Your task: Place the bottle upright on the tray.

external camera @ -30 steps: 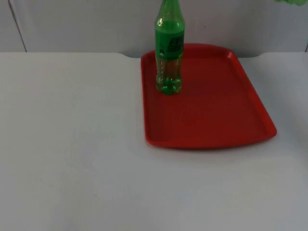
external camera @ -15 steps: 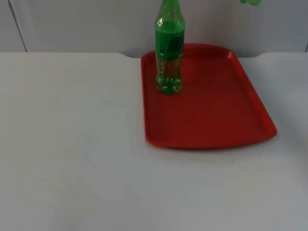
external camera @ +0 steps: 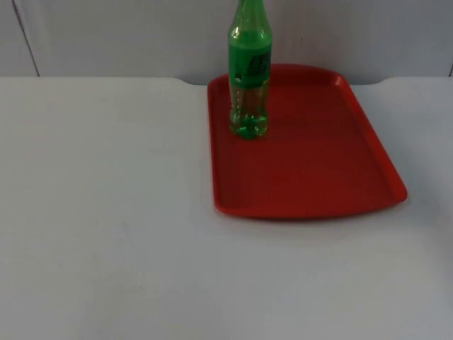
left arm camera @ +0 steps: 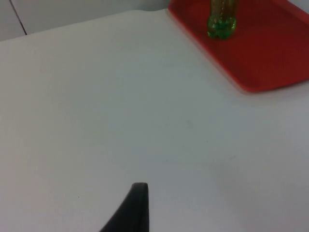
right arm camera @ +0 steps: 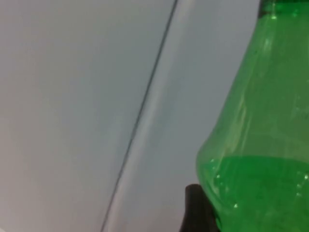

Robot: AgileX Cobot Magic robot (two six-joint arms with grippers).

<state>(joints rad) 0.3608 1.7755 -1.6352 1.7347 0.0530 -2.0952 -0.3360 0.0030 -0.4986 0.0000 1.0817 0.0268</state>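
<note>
A white table [external camera: 113,212] stretches away to a grey partition wall [external camera: 127,35]. Taking the red tray [external camera: 311,177] as the landmark, the broad stretch of table to its left is plain white surface. The left gripper [left arm camera: 133,210] hangs over that stretch, well apart from the tray; one black fingertip [left arm camera: 137,193] shows in its wrist view, and whether the claw is apart or together cannot be told from it.

The tray lies flat on the table, its far edge near the wall. A green bottle [external camera: 249,71] stands upright on it, in the far left corner of the tray, just inside the left rim. Its base rests on the red surface, and its neck rises in front of the wall. The lower part of the bottle looks clear, the upper part green with a label.

The right gripper [right arm camera: 195,212] sits close beside the green shoulder of a second bottle. One dark fingertip [right arm camera: 193,203] appears next to the plastic; whether this claw is apart, together or gripping cannot be told.
</note>
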